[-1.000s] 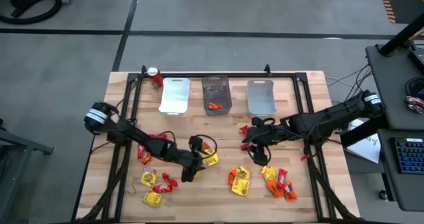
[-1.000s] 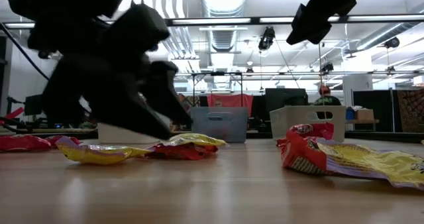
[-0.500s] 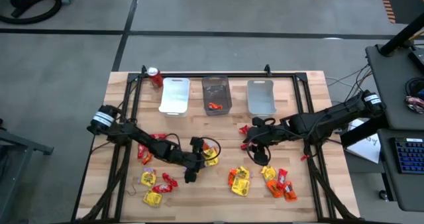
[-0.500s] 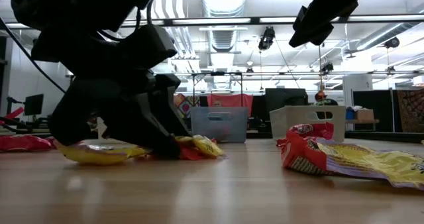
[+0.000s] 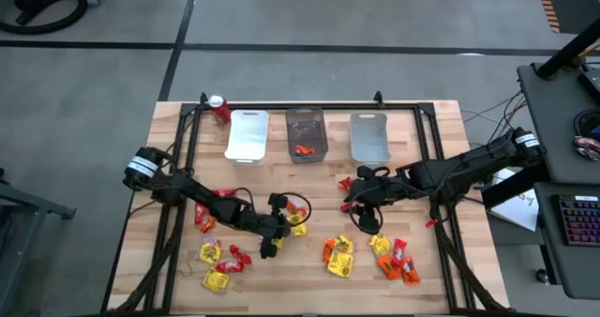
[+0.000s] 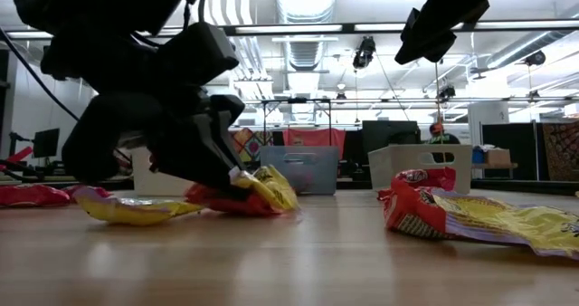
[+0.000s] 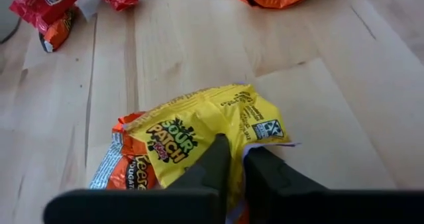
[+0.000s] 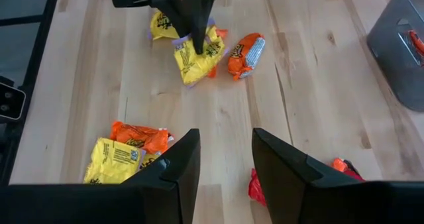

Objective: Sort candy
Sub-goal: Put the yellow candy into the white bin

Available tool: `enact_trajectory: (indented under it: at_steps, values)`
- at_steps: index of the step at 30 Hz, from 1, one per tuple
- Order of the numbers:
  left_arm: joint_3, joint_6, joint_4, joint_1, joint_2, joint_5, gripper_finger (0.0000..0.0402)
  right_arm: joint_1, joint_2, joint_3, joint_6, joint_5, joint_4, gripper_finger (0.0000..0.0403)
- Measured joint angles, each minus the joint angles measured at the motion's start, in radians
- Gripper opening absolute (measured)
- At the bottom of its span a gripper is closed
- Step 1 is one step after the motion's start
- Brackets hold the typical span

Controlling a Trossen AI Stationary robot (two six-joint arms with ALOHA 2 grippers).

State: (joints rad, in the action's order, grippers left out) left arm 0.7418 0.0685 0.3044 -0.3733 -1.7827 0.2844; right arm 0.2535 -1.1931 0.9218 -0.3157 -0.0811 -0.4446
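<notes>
Wood table w/ three bins along the far edge. Left gripper (image 5: pixel 273 243) is low at centre-left, fingers (image 7: pixel 212 163) pinched together on a yellow candy packet (image 7: pixel 207 126) lying over an orange one. Right gripper (image 5: pixel 367 216) hovers centre-right, jaws apart, holding nothing. Step looks like pick-up; next prob. lift the packet clear and carry it to the fitting bin (image 5: pixel 247 137).

Bright, even overhead light; blurred foreground
</notes>
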Motion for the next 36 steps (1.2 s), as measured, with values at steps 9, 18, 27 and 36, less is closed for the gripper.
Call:
enact_trajectory:
  at_steps: [9, 18, 27, 36]
  values:
    - [0.000, -0.049, -0.060, 0.000, 0.051, 0.001, 0.0006, 0.000, 0.000, 0.000, 0.000, -0.001, 0.000, 0.0129]
    - [0.000, -0.112, -0.069, 0.000, 0.014, -0.033, 0.0073, 0.000, 0.000, 0.000, 0.003, -0.021, 0.000, 0.0134]
    - [0.000, -0.114, -0.068, -0.001, 0.014, -0.041, 0.0124, 0.000, 0.000, -0.001, 0.002, -0.025, -0.001, 0.0134]
    - [0.000, -0.130, -0.068, 0.000, 0.016, -0.066, 0.0119, 0.000, 0.000, -0.002, 0.002, -0.025, 0.000, 0.0139]
